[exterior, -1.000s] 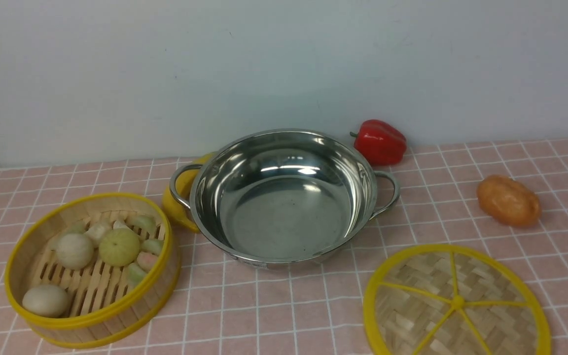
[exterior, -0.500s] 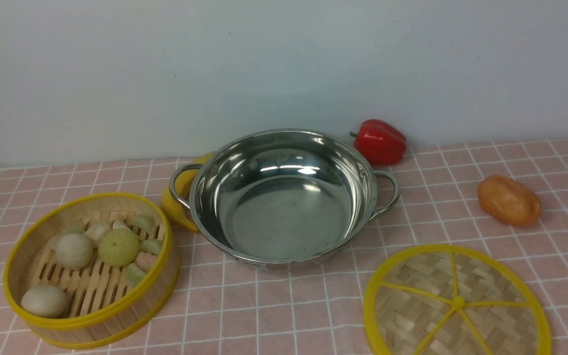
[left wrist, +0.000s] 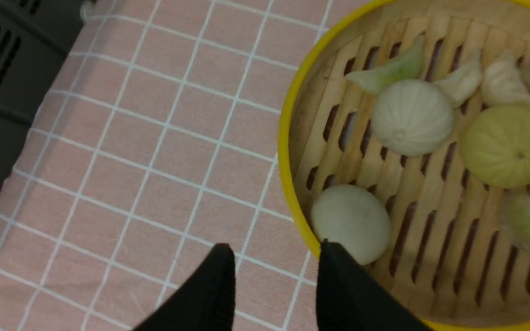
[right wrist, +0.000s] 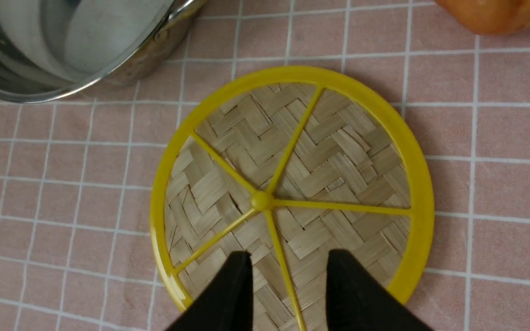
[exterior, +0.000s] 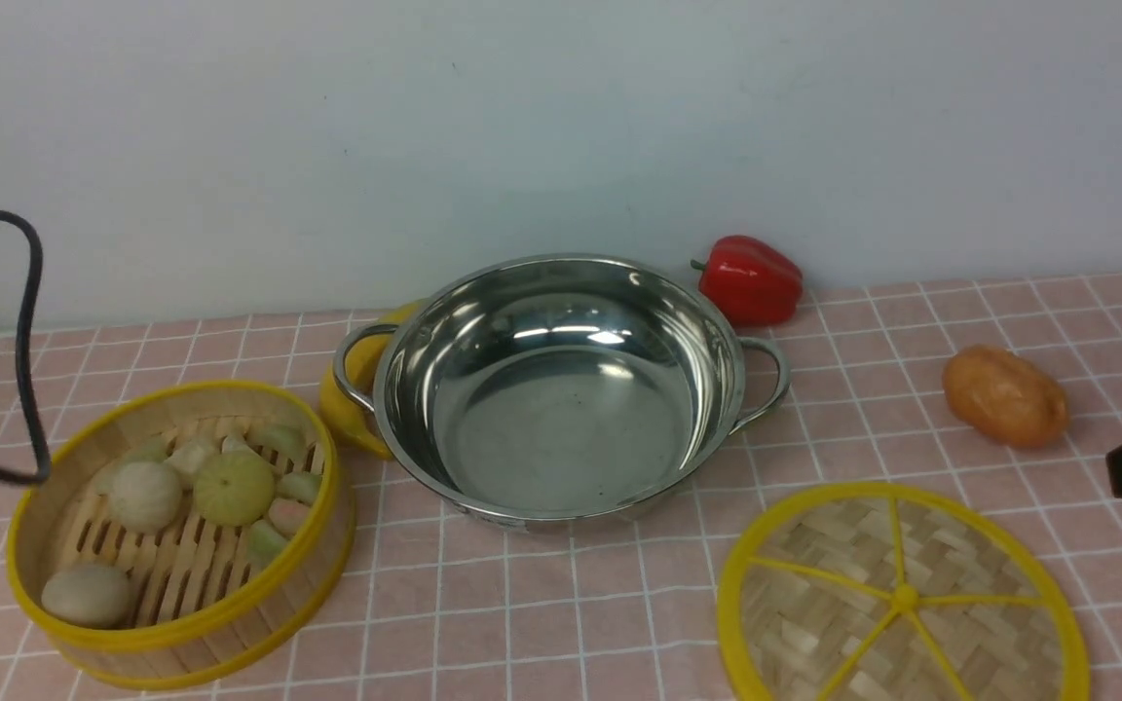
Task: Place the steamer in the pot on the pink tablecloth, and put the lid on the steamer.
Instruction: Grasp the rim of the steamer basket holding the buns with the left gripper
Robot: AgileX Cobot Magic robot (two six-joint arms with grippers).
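Pink tablecloth (exterior: 542, 623) under a pale wall (exterior: 327, 146): both arms hover over their pieces, nothing gripped.
The steamer (exterior: 230, 633) sits left of the empty pot (exterior: 483, 341), and the lid (exterior: 902, 596) lies to the pot's right front. A clean pick probably needs the left gripper (left wrist: 275, 248) astride the steamer's wall, then a level lift so the buns (left wrist: 411, 117) don't roll. Its jaws stand apart, one at the yellow rim and one over the cloth, holding nothing. The right gripper (right wrist: 289, 255), likewise apart and empty, hangs above the lid.
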